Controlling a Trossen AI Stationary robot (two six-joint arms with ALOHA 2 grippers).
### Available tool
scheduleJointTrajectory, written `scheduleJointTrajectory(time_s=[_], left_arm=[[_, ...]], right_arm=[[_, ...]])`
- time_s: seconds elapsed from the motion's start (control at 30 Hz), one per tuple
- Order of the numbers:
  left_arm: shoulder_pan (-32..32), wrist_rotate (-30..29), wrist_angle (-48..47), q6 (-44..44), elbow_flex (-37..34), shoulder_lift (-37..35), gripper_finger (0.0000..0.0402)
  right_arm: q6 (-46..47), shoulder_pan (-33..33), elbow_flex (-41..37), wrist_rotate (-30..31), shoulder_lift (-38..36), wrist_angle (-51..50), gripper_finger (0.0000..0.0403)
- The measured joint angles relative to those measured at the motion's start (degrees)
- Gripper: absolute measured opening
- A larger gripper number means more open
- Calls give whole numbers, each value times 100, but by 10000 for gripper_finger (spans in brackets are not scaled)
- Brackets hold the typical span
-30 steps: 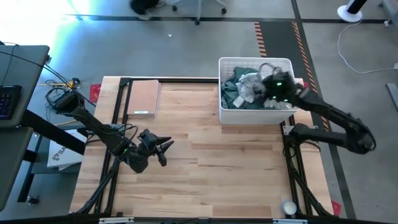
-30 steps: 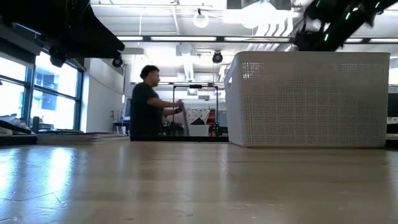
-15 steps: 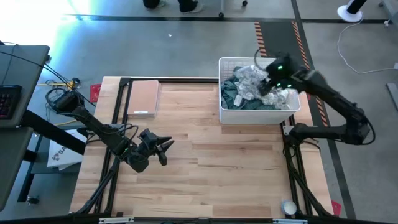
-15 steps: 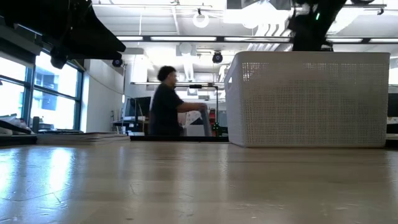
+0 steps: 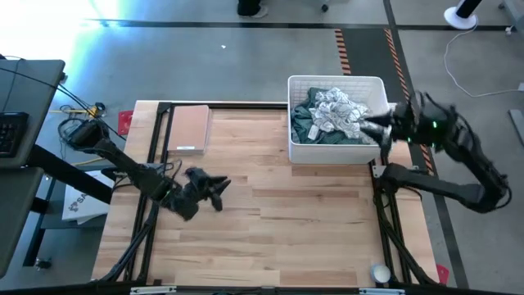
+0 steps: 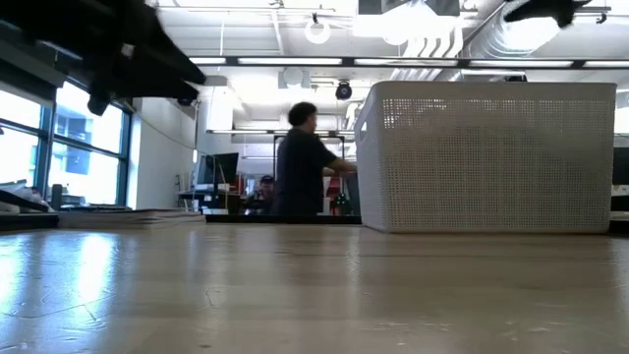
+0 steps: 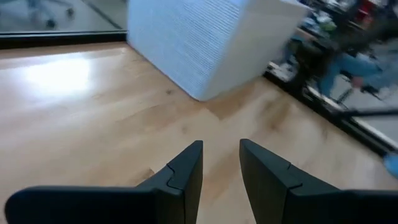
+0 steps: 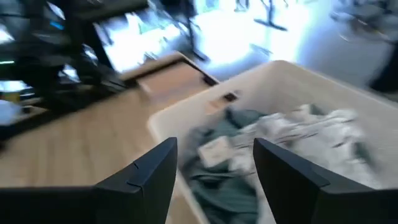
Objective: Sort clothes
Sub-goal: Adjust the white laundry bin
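Note:
A white slatted basket stands at the table's far right; it also shows in the low view and the left wrist view. In it lie the clothes: a white garment with grey pattern on top and a dark green one at the basket's left side. Both also show in the right wrist view, white and green. My right gripper is open and empty, raised at the basket's right rim. My left gripper is open and empty above the table's left middle.
A flat brown board lies at the table's far left. Black frame rails run along the table's sides. A small white round thing sits at the near right corner. A person walks in the room behind.
My right gripper has risen out of the basket and drawn back toward the table's right edge, ending at the basket's right rim. The white patterned garment now lies uncovered on top of the pile.

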Motion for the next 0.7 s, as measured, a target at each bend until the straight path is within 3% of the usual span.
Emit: scheduleJointTrajectory(time_s=[0.1,0.2,0.3,0.5,0.7], left_arm=[[644,727,309,467,-1,-146,101],[1436,1866,873,1717,-1,-257,101],[2140,2506,1263,2683,1,-507,101],[2820,2478,542,3525,1,-1702,101],[2779,2539,-969,3696,1,-3298,101]], right_arm=[[397,187,-1156,-265,-992,708,209],[961,267,-2257,-713,-1845,1590,209],[1409,295,-3115,-1167,-2463,2450,209],[1354,291,-3999,-1294,-3163,2798,209],[1289,293,-4093,-1510,-3262,3022,209]])
